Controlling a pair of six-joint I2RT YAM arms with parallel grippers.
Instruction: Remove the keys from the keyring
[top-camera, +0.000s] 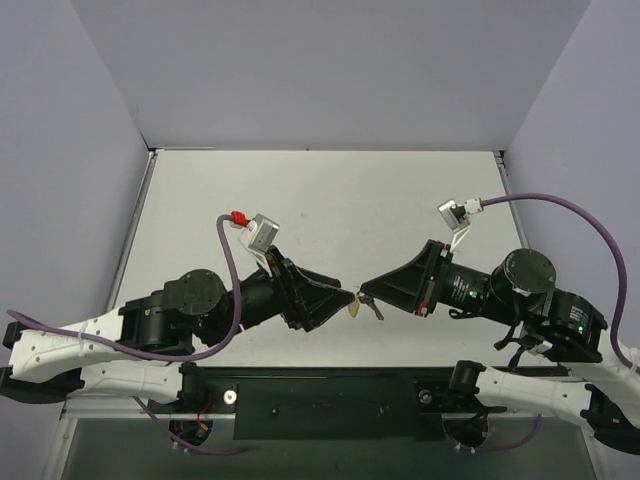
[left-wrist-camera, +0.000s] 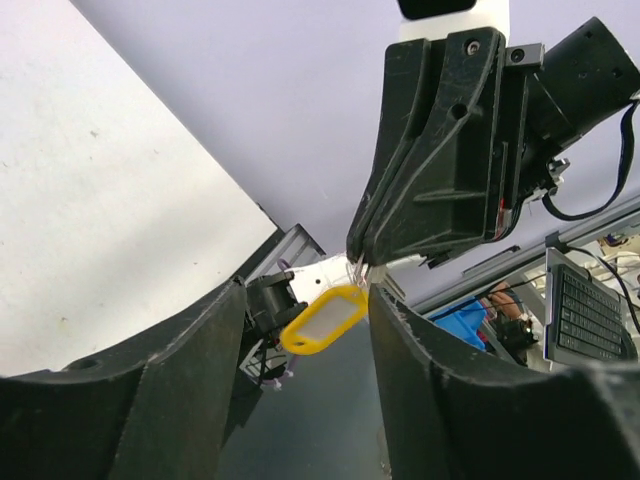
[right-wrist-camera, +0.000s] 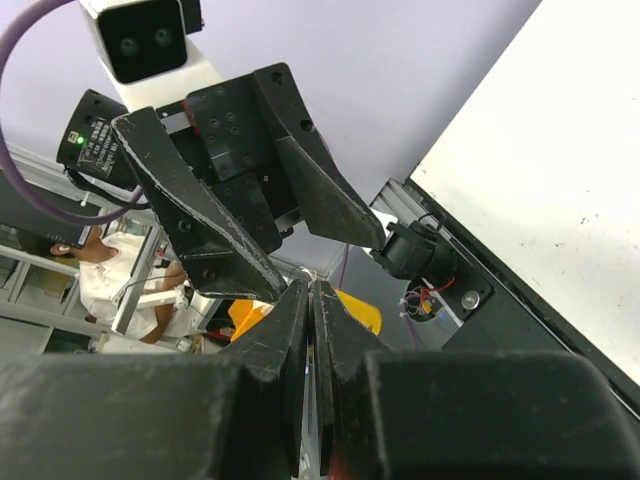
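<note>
1. Location: the keyring (left-wrist-camera: 322, 320) and the key (top-camera: 373, 309) are held in the air between the two grippers. They are not resting on the tabletop (top-camera: 330, 200). In the overhead view they lie above the part of the tabletop close to its near edge, about midway between its left and right edges.
2. Right gripper (top-camera: 364, 290): the jaws are seen fully closed in the right wrist view. In the left wrist view the yellow keyring is seen hanging from the closed fingertips by its upper end. The exact contact is hidden by the fingertips, so it cannot be told whether the loop alone or the junction with the key is pinched.
3. Left gripper (top-camera: 348, 298): the jaws are seen standing apart. The keyring hangs in the gap between the two fingers and appears to be touched by neither. Nothing is gripped.
4. Work done: both parts are lifted off the tabletop and are presented between the grippers.
5. Work left: in the overhead view the key is seen just beside the keyring, dangling from the same point. The key is therefore judged to be attached, and separation is judged not yet achieved.
6. Remaining steps, as judged: the key is to be gripped on its own, worked off the loop, and the two parts are to be drawn apart.
</note>
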